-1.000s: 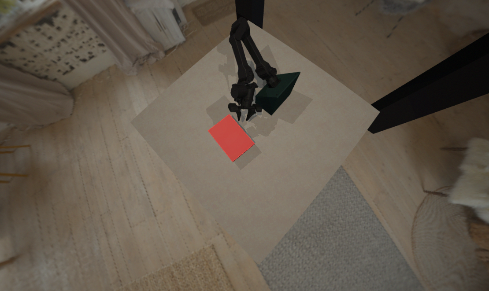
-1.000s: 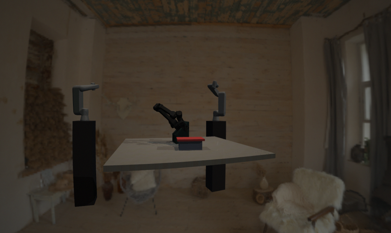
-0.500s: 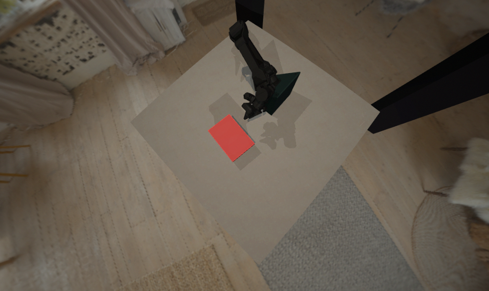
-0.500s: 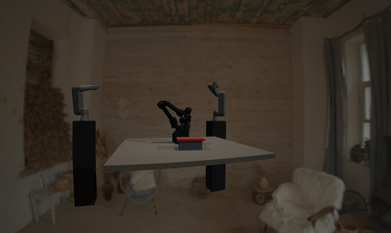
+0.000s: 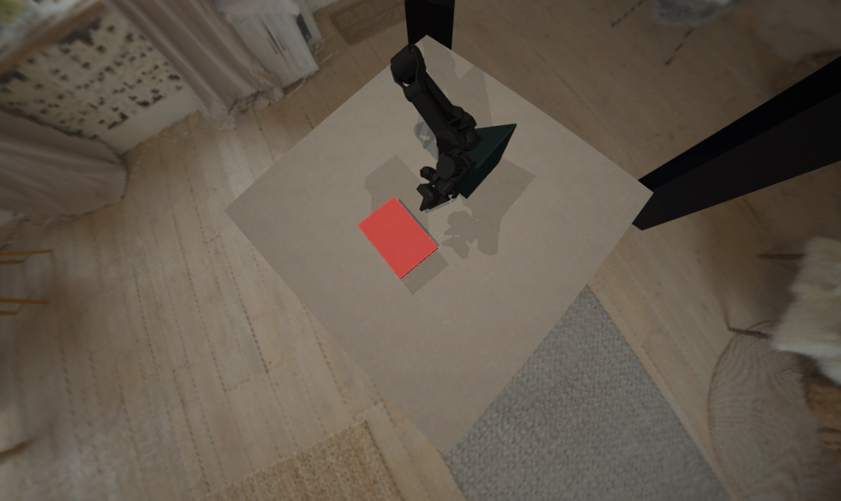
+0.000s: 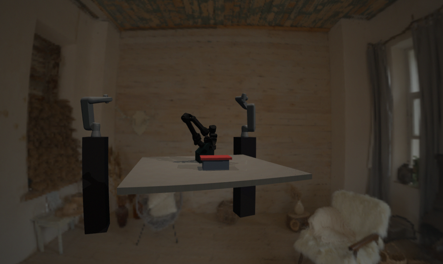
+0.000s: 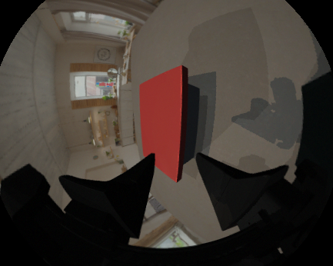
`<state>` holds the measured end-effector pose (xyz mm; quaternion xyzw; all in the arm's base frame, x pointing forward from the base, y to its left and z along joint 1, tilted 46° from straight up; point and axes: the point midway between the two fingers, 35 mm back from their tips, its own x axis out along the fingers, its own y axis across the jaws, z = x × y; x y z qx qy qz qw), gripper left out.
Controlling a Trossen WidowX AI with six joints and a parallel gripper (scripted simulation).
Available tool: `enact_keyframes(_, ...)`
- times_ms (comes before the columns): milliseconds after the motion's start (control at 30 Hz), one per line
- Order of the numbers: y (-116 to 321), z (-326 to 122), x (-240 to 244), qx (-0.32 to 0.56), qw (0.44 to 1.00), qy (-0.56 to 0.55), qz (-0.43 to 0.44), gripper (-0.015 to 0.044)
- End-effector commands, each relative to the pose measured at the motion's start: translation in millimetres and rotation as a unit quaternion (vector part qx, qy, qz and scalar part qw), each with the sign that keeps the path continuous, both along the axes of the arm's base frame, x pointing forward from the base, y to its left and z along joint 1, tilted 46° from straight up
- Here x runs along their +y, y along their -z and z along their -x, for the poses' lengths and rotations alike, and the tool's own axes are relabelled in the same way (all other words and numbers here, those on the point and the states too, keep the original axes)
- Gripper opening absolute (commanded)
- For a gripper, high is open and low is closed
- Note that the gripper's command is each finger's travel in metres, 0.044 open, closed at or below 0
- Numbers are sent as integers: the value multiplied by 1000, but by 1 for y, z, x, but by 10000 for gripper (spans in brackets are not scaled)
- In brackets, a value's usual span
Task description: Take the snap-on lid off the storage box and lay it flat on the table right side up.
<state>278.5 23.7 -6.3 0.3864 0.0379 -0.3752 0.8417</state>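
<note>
Currently, my one end effector (image 5: pixel 439 205) (image 7: pixel 175 157) is released, apart from one red lid (image 5: pixel 398 238) (image 6: pixel 216 157) (image 7: pixel 161 121) seated on one storage box (image 6: pixel 215 164) (image 7: pixel 192 123).

Passage around the lidded box (image 5: pixel 398 238) (image 6: pixel 215 164) (image 7: pixel 162 123).
Top view: a broad lane separates box and lower-right bench (image 5: pixel 446 359) (image 6: pixel 267 174) (image 7: pixel 228 58) edge; the green base (image 5: pixel 492 154) (image 6: pixel 198 155) (image 7: pixel 320 115) obstructs passage toward the upper-right edge.
</note>
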Motion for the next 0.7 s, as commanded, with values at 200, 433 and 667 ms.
enact_keyframes(200, 14, 5, -20, 2, 1000, -4, 5, 235)
enact_keyframes(433, 17, -3, -24, 4, 1000, -3, 3, 235)
enact_keyframes(667, 22, -11, -30, 5, 1000, -1, 0, 235)
